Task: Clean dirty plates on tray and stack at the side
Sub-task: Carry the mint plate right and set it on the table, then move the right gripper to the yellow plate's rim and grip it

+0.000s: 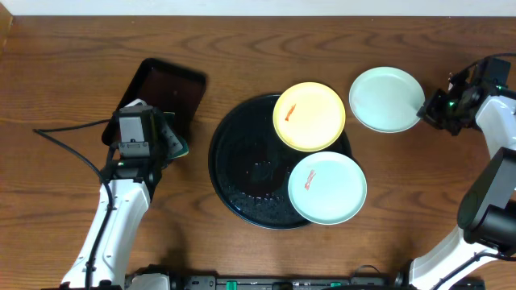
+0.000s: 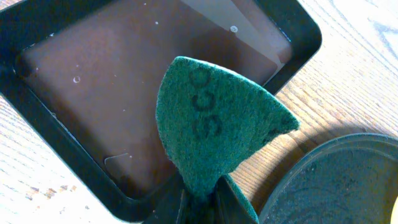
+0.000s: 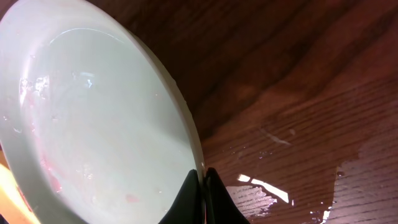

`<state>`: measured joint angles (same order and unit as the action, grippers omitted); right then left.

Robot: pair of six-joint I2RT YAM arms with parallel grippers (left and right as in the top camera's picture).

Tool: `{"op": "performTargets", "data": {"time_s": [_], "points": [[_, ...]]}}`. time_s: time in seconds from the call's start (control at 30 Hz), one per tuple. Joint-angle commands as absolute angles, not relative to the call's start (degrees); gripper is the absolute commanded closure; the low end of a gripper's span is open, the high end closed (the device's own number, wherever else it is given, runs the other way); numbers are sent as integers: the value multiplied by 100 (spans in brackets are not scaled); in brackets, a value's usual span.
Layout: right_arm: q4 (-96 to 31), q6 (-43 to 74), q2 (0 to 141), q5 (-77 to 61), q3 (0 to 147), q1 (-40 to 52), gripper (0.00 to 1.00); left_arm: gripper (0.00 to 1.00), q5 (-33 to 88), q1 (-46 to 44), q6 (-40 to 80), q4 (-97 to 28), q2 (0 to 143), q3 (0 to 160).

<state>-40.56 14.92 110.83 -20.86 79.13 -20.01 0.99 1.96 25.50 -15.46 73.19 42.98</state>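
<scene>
The round black tray (image 1: 242,169) sits mid-table. A pale yellow plate (image 1: 310,117) with an orange smear rests on its upper right rim. A mint plate (image 1: 327,188) with a red smear rests on its lower right. A second mint plate (image 1: 385,98) is held just above the table right of the tray. My right gripper (image 1: 425,109) is shut on its right rim (image 3: 200,180); faint pink streaks show inside the plate (image 3: 93,124). My left gripper (image 1: 171,137) is shut on a green scouring pad (image 2: 211,127) over the rectangular tray's corner.
A rectangular dark tray (image 1: 161,93) holding shallow water (image 2: 124,81) sits at the left, beside the round tray's rim (image 2: 336,180). The wood by the right gripper has wet patches (image 3: 292,186). A black cable (image 1: 68,137) runs off to the left.
</scene>
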Motion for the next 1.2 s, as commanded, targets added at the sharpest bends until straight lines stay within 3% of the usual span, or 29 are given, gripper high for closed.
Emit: {"op": "performTargets", "data": {"time_s": [0.0,0.43,0.6,0.67,0.8,0.9,1.17], "points": [[-3957,1586,10897,-2084,7900,-1973,99,92,91,224,2561,-1557,7266,4296],[-4141,1708,10897,-1525,7894,-1949,99,93,91,224,2561,-1564,7266,4296],[-4268,1732,10897,-1441,7894,-1905,78,93,91,224,2561,-1559,7266,4296],[-4289,1728,10897,-1490,7894,-1874,59,92,91,224,2561,-1559,7266,4296],[-4283,991,10897,-2626,7896,-1688,45,92,91,224,2561,-1559,7266,4296],[-4289,893,10871,-2908,7896,-1372,42,93,91,224,2561,-1562,7266,4296],[-4202,1173,10438,-2003,7898,-78,36,93,91,224,2558,-1584,7266,4296]]}}
